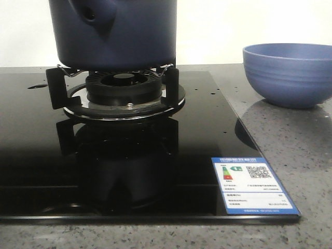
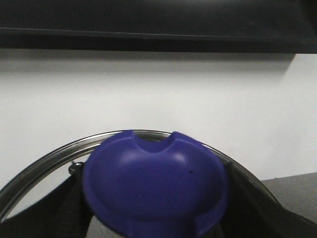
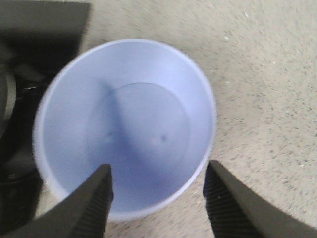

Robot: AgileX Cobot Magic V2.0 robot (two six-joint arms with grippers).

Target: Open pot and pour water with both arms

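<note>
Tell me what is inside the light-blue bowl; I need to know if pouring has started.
From the right wrist view, the bowl holds no object, only its pale inner floor. Whether clear water lies there cannot be told. The right gripper hovers open over its rim, covering small parts.

The dark blue pot [image 1: 116, 31] sits on the black burner grate [image 1: 116, 91] of the glass cooktop [image 1: 104, 166]; at 3 o'clock a light-blue bowl [image 1: 288, 73] rests on the speckled tabletop [image 1: 290, 155]; energy label [image 1: 252, 185] at 5 o'clock

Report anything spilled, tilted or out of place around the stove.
Nothing stands out. The pot sits level on the burner, and the bowl stands upright on the counter beside the stove, no spills visible.
</note>
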